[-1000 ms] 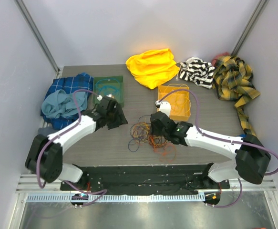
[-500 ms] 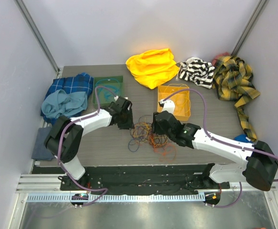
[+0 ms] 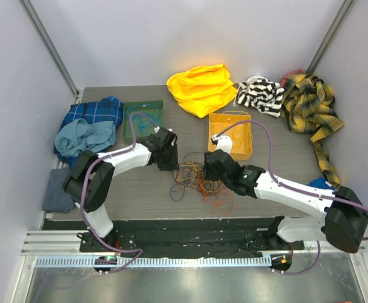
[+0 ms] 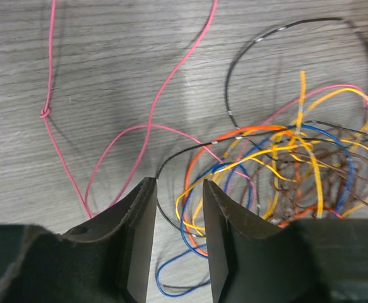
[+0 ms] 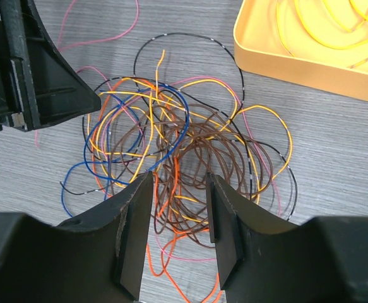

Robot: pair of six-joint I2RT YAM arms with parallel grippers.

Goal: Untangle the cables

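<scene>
The cables (image 3: 196, 180) lie in one loose tangle at the centre of the worktop (image 3: 278, 151), with the orange tray (image 5: 297, 69) at their 1 o'clock. My left claw (image 4: 178, 184) sits at the 10 o'clock edge of the tangle, fingers apart and clamped on nothing. A black strand and a blue loop run just beside the gap. My right claw (image 5: 179, 178) hangs over the 2 o'clock side, fingers also apart, with brown and orange strands visible through the gap; I cannot tell whether it touches them. I judge the step in hand to be strand selection, with separation barely begun. The next move calls for closing on a single outer strand and drawing it away slowly while the other claw pins the mass.
</scene>
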